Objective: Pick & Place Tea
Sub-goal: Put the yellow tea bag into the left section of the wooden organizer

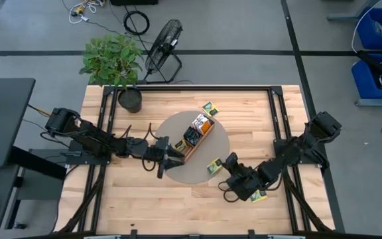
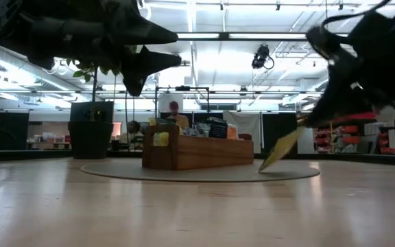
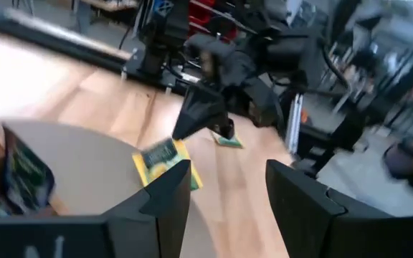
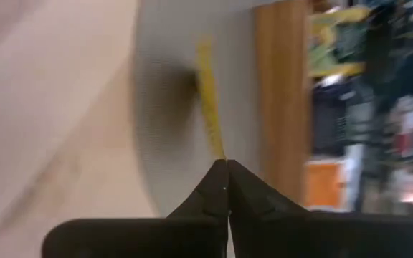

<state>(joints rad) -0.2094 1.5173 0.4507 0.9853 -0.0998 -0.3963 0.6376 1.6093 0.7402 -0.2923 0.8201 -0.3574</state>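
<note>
A long wooden tray with several tea packets standing in it sits on a round grey mat at mid-table. My right gripper hovers at the mat's near right rim, shut on a yellow-green tea packet. In the low view that packet slants down from the fingers. My left gripper stands open and empty, level, by the tray's near end. One loose packet lies flat on the table beyond the mat, and another lies under my right arm. My right gripper pinches the yellow-green packet's upper edge between its two fingertips, coming slanting down from the table's right. The packet shows edge-on, hanging tilted below the fingers. Whether its lower corner touches the mat, I cannot tell.
A potted plant stands at the table's far left corner, and a floor fan is behind the table. Black rails run along the table's far and side edges. Bare wood lies along the near edge.
</note>
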